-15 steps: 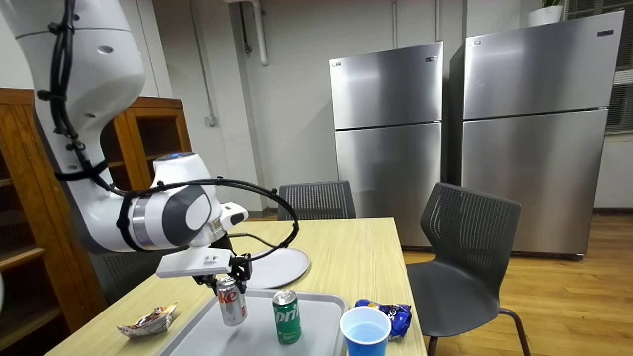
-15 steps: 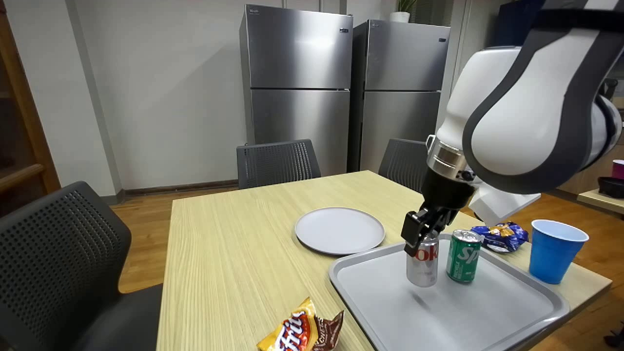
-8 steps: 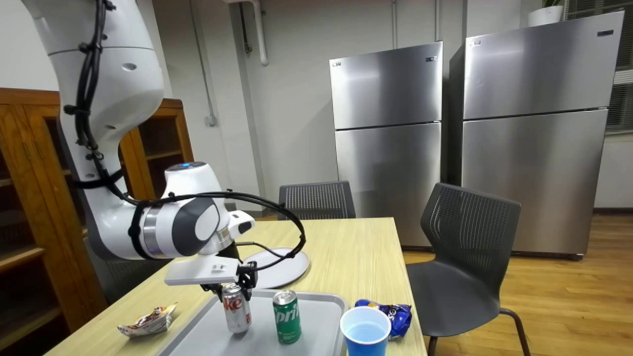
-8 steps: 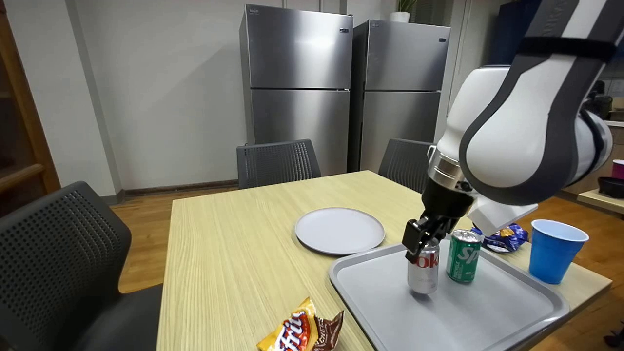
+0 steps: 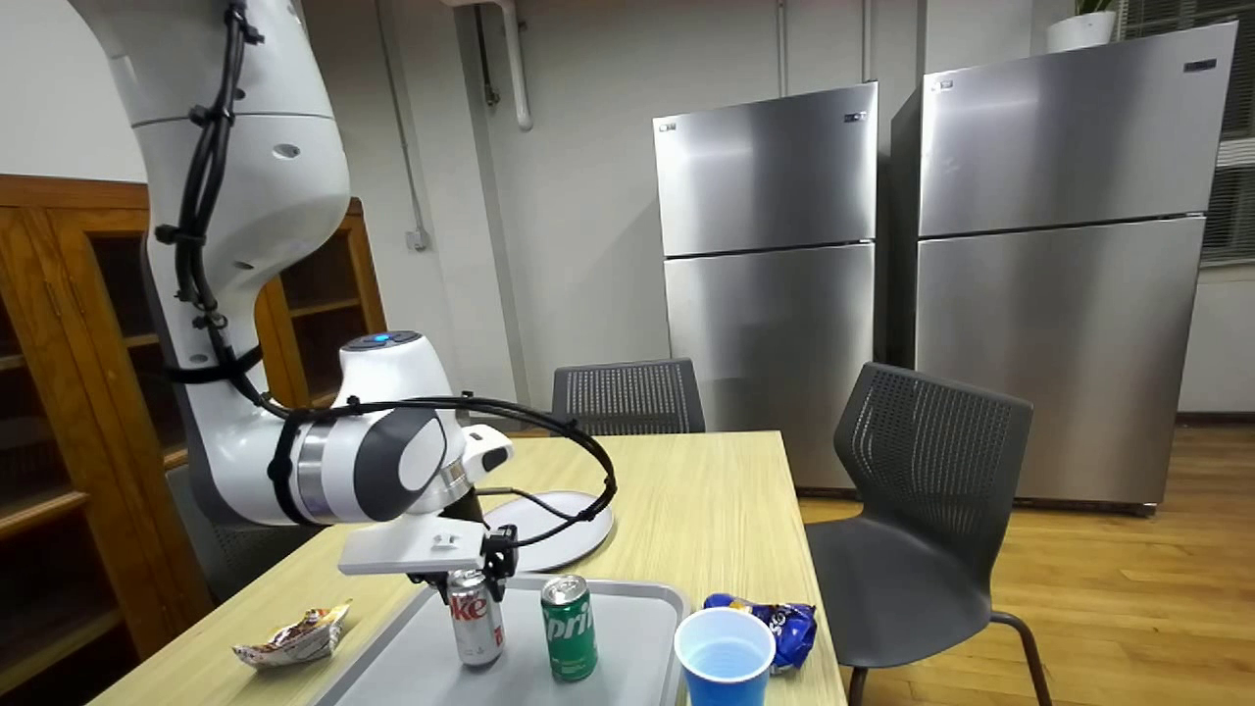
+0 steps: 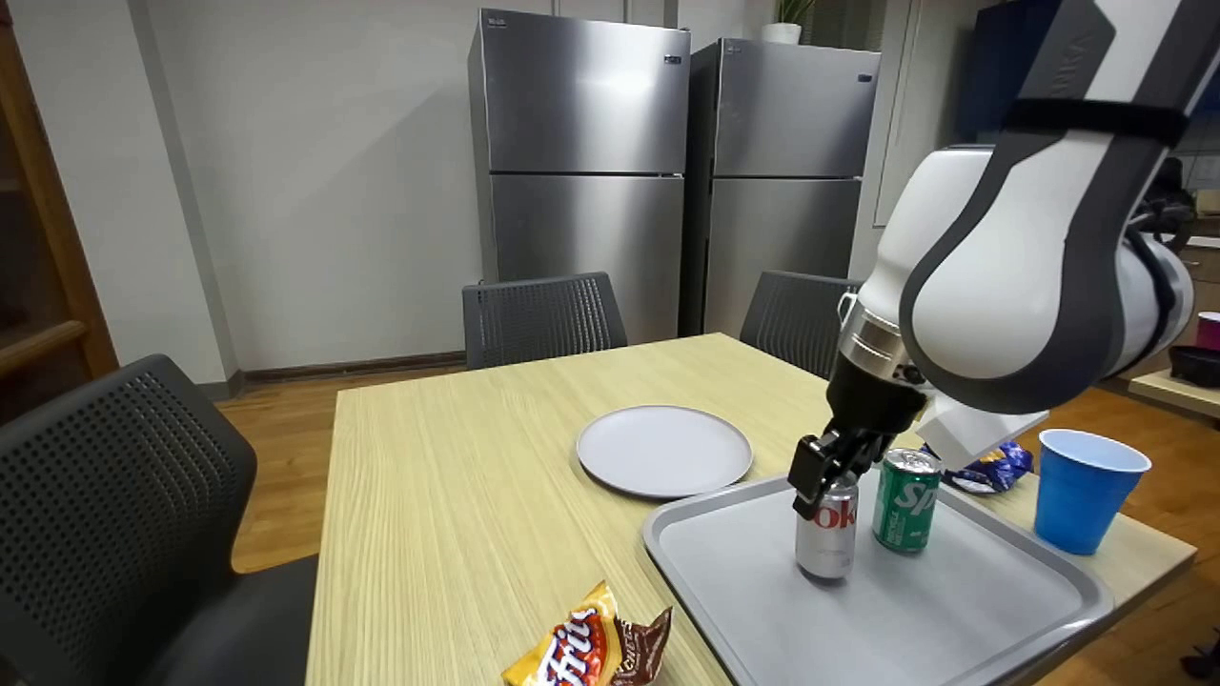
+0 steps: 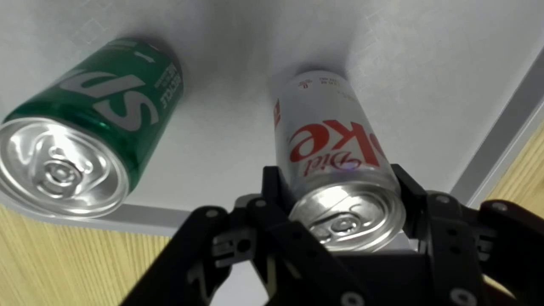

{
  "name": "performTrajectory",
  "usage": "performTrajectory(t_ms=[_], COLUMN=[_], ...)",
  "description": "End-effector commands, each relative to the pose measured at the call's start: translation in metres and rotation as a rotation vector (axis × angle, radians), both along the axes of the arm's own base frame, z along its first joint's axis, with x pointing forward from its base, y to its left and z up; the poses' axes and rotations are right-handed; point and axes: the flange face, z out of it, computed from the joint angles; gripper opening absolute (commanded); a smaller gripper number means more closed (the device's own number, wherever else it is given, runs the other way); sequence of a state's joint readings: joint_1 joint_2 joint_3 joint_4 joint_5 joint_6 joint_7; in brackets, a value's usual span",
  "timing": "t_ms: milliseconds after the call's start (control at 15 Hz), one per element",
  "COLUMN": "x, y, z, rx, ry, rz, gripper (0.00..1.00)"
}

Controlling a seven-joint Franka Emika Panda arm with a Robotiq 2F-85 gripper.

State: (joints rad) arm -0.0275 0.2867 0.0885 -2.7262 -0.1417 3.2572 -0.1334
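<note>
- Wrist view: the gripper (image 7: 338, 187) pinches the silver Diet Coke can (image 7: 327, 123) near its top, one finger on each side.
- In an exterior view the arm (image 5: 260, 235) stands high, is strongly bent and reaches low over the table (image 5: 706, 510), so that the gripper points obliquely downward; a black cable loop (image 5: 610, 473) curves beside it.
- The Diet Coke can is nearly upright, well inside the edges of the tray (image 7: 437, 93); its base touches the tray.
- The Sprite can (image 7: 106, 102) stands near it, without contact, closer to the tray edge beside the blue cup (image 6: 1087, 495).
- The pull tab (image 7: 345, 222) of the Diet Coke can is seen only in the wrist view.
- The plate (image 6: 664, 452), beyond another tray edge, shows whole in an exterior view, together with the printed letters of the snack bag (image 6: 583, 648).
</note>
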Motion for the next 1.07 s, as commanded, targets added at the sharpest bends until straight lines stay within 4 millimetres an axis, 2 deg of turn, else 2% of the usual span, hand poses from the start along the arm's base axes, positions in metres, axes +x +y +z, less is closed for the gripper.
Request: performTrajectory(t_ms=[0, 333, 400, 467, 533, 667, 1000], x=[0.003, 0.002, 0.002, 0.002, 0.002, 0.002, 0.000], y=[-0.002, -0.003, -0.003, -0.002, -0.002, -0.003, 0.001], z=[0.001, -0.002, -0.002, -0.003, -0.002, 0.003, 0.027], rx=[0.006, 0.009, 0.006, 0.007, 0.006, 0.005, 0.015], ry=[-0.031, -0.031, -0.029, -0.029, -0.031, -0.047, -0.114], rz=[0.045, 0.064, 0.071, 0.075, 0.078, 0.085, 0.120], gripper=[0.38, 0.38, 0.71, 0.89, 0.95, 1.00, 1.00])
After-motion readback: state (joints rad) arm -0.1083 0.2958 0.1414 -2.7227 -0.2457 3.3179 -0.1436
